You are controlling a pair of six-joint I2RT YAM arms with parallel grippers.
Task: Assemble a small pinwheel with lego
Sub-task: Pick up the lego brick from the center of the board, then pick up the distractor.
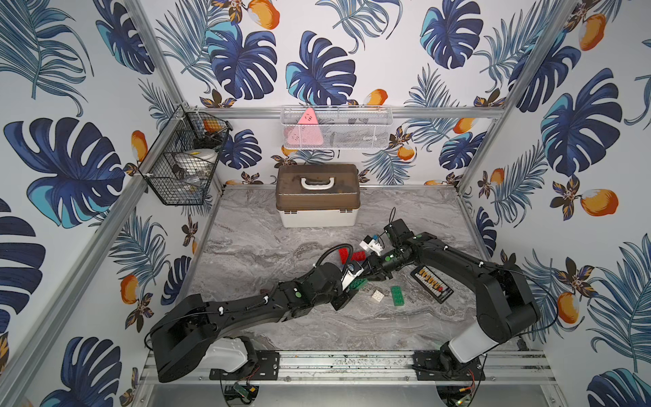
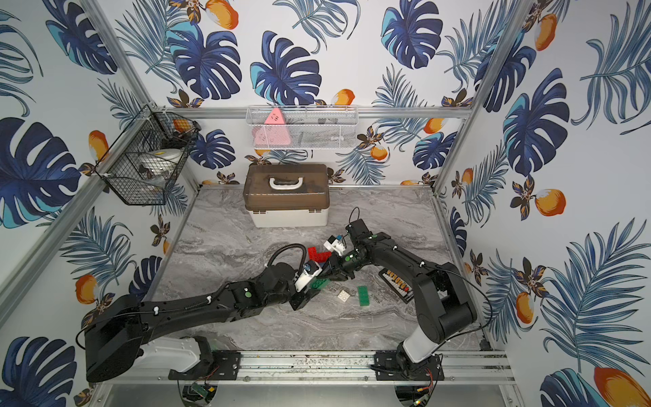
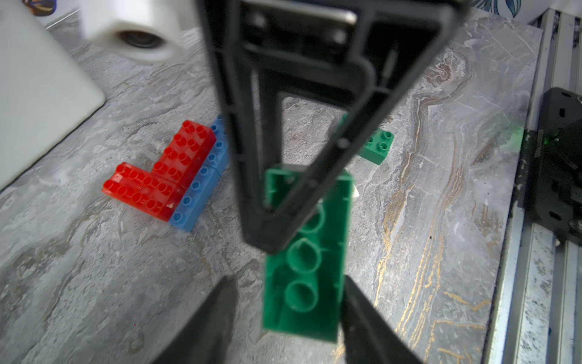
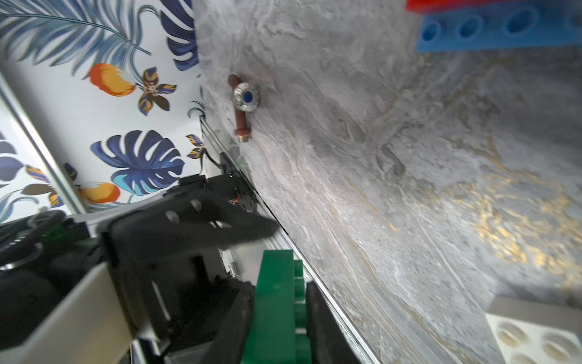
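The right claw pinches one end of the green brick above the worktop. The left claw stands parted loosely around its other end.

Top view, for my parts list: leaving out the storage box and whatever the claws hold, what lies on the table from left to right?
Red bricks → white brick → loose green brick → black button board.
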